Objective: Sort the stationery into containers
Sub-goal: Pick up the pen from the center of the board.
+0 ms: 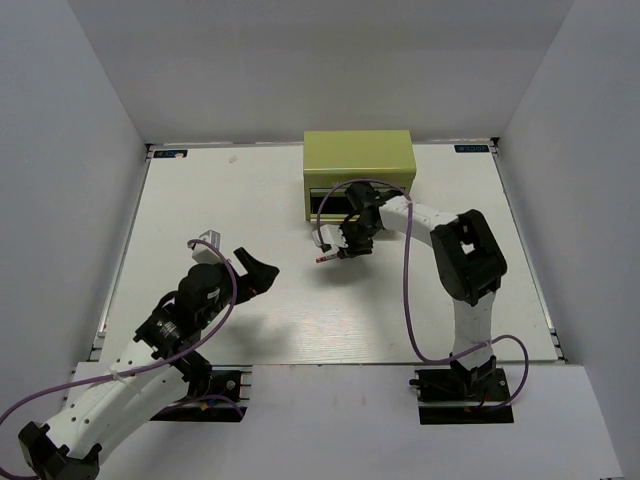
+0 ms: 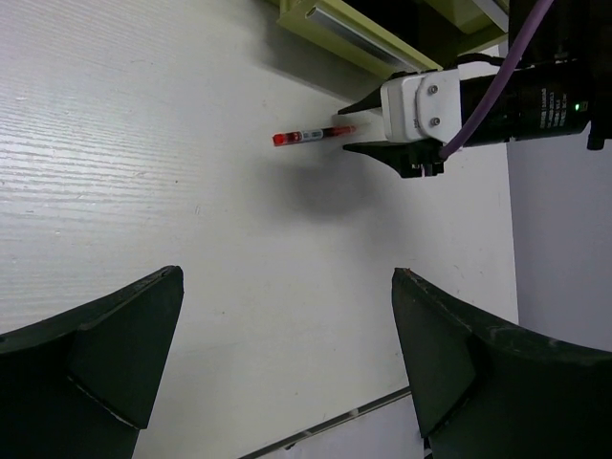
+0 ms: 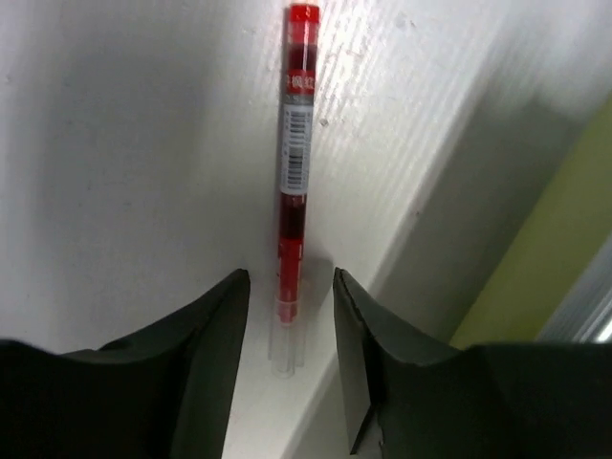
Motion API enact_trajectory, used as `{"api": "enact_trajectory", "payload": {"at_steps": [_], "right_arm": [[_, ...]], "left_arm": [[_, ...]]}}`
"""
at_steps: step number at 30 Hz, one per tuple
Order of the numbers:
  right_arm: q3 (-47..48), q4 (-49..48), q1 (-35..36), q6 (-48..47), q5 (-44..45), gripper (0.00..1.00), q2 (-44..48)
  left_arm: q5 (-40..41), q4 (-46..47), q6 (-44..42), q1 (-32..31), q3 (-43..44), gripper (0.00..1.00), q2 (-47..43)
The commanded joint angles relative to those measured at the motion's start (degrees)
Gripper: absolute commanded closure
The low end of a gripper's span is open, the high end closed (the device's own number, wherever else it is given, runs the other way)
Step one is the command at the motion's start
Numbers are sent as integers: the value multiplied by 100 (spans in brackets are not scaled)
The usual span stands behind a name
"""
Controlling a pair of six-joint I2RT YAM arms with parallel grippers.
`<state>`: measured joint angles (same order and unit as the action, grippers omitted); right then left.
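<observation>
Looks like a robotics lab test cell to me: a white table (image 1: 220, 200) boxed in by plain white walls (image 1: 60, 150) on the left, back and right, filmed from overhead. Two black-and-white robot arms are bolted along the bottom edge of the frame, the left arm (image 1: 120, 395) and the right arm (image 1: 468, 255), with purple cables (image 1: 407, 290) looping off them. Small blue tags (image 1: 472, 149) sit at the table's top corners.
</observation>
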<state>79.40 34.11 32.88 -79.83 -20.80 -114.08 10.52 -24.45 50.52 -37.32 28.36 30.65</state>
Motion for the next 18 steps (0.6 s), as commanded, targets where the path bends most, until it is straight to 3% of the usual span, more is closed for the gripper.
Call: {"api": "enact_trajectory", "payload": {"at_steps": [1, 3, 8, 13, 15, 16, 18], "right_arm": [[488, 1219, 86, -339, -3, 56, -369], [594, 1939, 130, -568, -56, 60, -535], [288, 2328, 218, -630, -73, 66, -457], [-459, 1925, 306, -314, -267, 81, 165], [-600, 1401, 289, 317, -416, 88, 420], [-731, 1232, 280, 502, -416, 97, 605], [-811, 801, 271, 1170, -425, 100, 886]], "left_arm": [[11, -51, 37, 6, -50, 0, 2], [63, -51, 37, 6, -50, 0, 2], [64, 54, 37, 6, -50, 0, 2], [64, 159, 37, 6, -50, 0, 55], [64, 160, 37, 6, -50, 0, 107], [12, 229, 37, 6, -50, 0, 107], [-41, 291, 37, 6, -103, 0, 160]]}}
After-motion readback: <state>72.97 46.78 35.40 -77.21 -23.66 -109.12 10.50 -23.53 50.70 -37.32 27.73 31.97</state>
